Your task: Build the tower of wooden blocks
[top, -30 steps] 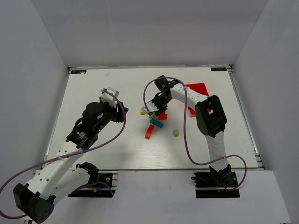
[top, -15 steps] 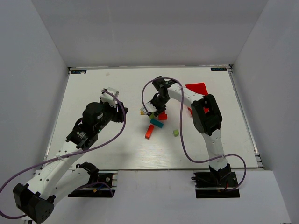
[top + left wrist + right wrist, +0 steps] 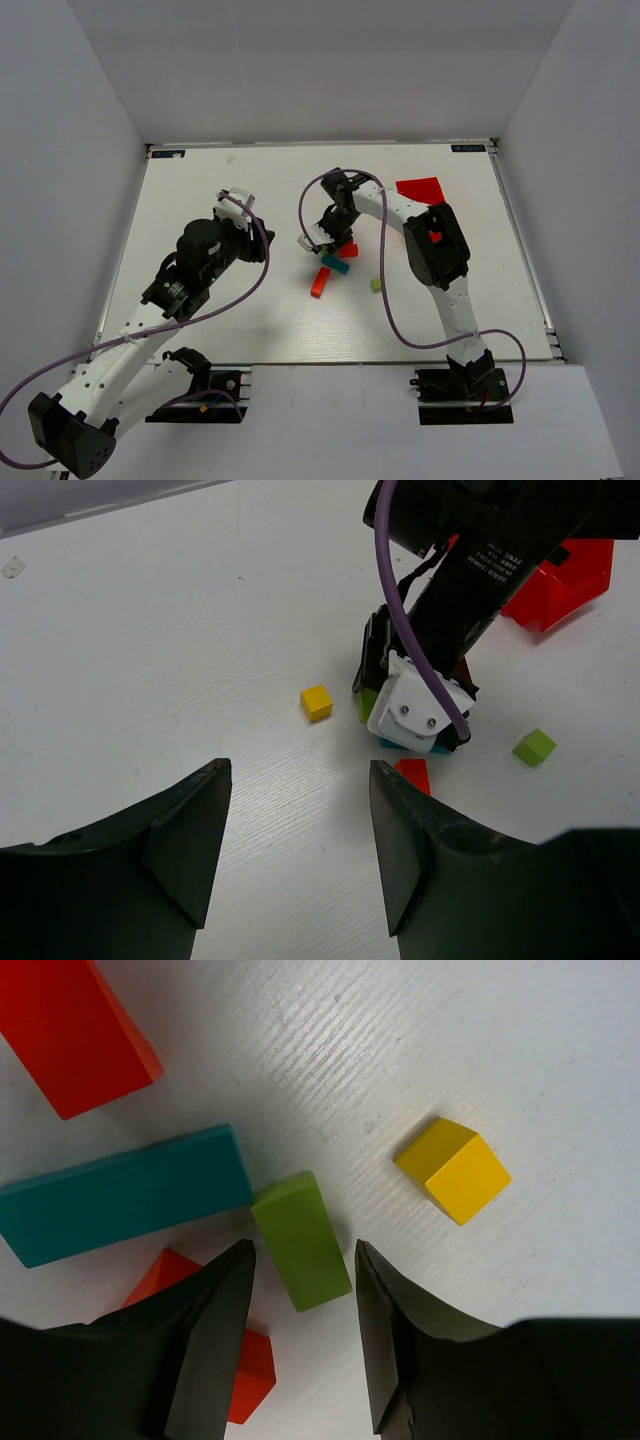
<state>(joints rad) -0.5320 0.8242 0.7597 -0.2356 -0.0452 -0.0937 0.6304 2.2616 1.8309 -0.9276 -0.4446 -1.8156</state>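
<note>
The right gripper [image 3: 300, 1260] is set astride the oblong green wooden block [image 3: 295, 1222], jaws apart, likely for pickup; the left gripper [image 3: 300, 775] is parked at nine o'clock, jaws apart, empty.

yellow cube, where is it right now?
Right wrist view: the yellow cube lies alone on the table, right of the green block and not touching it; the teal bar lies further left.

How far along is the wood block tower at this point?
Done: nothing; the teal wooden bar, orange-red bar and yellow cube lie unstacked on the table. In hand: the right gripper straddles a green wooden block, grip unclear; the left gripper hangs open, empty. Left: all stacking, including the stray green cube.
</note>
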